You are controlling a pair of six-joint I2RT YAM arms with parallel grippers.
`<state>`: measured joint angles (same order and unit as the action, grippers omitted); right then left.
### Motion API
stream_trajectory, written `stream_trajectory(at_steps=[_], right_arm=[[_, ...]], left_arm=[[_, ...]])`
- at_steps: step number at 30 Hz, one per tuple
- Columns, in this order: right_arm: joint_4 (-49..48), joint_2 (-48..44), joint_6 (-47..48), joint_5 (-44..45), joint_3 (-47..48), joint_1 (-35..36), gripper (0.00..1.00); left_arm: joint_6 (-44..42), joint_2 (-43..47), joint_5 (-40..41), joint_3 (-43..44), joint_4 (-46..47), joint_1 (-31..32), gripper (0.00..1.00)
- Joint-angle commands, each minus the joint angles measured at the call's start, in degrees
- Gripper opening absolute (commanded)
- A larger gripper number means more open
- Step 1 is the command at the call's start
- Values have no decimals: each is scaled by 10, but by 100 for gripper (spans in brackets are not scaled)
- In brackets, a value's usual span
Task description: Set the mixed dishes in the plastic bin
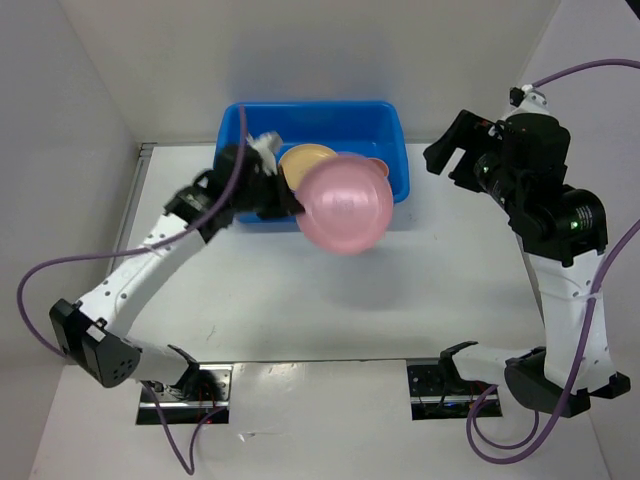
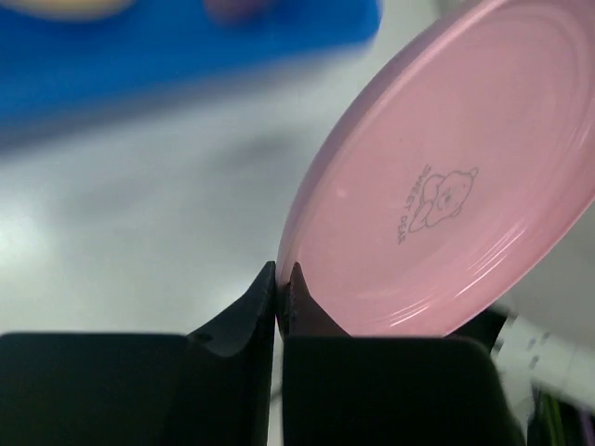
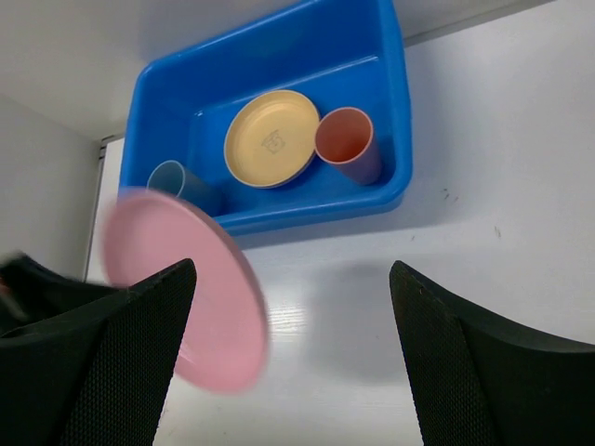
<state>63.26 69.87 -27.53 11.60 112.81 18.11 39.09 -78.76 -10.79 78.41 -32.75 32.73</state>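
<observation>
My left gripper (image 1: 297,208) is shut on the rim of the pink plate (image 1: 346,204) and holds it tilted in the air over the bin's front wall. The left wrist view shows the fingers (image 2: 290,279) pinching the plate's edge (image 2: 446,186). The blue plastic bin (image 1: 312,106) stands at the back of the table. It holds the yellow plate (image 3: 271,137), the salmon-red cup (image 3: 346,139) and the blue cup (image 3: 172,178). The lilac plate does not show. My right gripper (image 1: 447,145) is open and empty, raised to the right of the bin (image 3: 293,269).
White walls close in the table at the back and on both sides. The bin (image 3: 395,111) sits close to the back wall. The white tabletop (image 1: 330,300) stretches from the bin to the arm bases.
</observation>
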Motion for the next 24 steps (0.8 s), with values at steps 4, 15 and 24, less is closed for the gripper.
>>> stream_trajectory(at_steps=[4,15,24], right_arm=[[-72,6,28,-55,-33,-4,89],[-112,-19,30,-77,-129,-9,89],[-118,-13,30,-88,-134,-9,89]], left_arm=[[-96,-150,22,261,-30,-129,0],[-90,-682,-16,1008,-246,-216,0],[-83,-747,-36,973,-197,-223,0]])
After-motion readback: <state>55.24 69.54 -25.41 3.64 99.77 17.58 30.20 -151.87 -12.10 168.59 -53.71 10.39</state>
